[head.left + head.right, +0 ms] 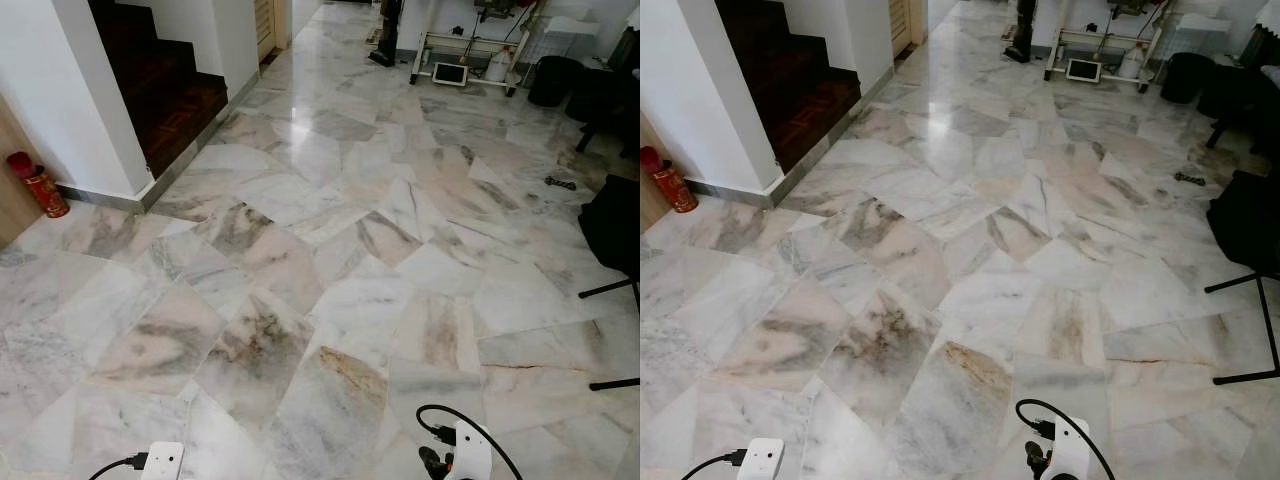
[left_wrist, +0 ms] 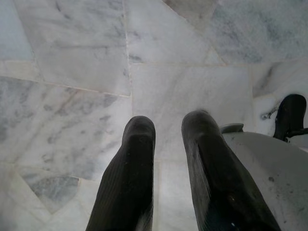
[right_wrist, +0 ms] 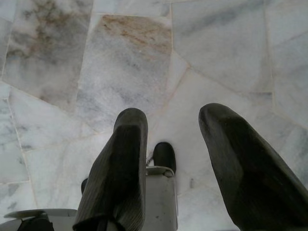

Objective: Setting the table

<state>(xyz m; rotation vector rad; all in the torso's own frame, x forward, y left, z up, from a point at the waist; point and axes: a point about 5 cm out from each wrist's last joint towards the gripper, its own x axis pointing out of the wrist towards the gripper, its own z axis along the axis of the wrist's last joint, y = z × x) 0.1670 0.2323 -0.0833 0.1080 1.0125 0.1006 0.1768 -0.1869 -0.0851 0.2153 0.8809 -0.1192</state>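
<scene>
I stand on a white and grey marble floor [image 1: 330, 280] in an open room. Both arms hang low at my sides, and their white wrist housings [image 1: 160, 460] [image 1: 468, 450] sit at the bottom of the eye views. The left gripper [image 2: 168, 127] points down at the floor, its two black fingers [image 2: 137, 144] a small gap apart with nothing between them. The right gripper [image 3: 173, 120] also points down, fingers [image 3: 130, 130] spread wider and holding nothing. Below it I see part of my own white body and a black foot [image 3: 164, 156].
Dark wooden stairs [image 1: 165, 85] rise at the far left behind a white wall corner. A red canister [image 1: 40, 185] stands by the left wall. A black stand with thin legs [image 1: 612, 230] is on the right. A white rack [image 1: 465, 55] and a black bin [image 1: 552, 80] are far ahead.
</scene>
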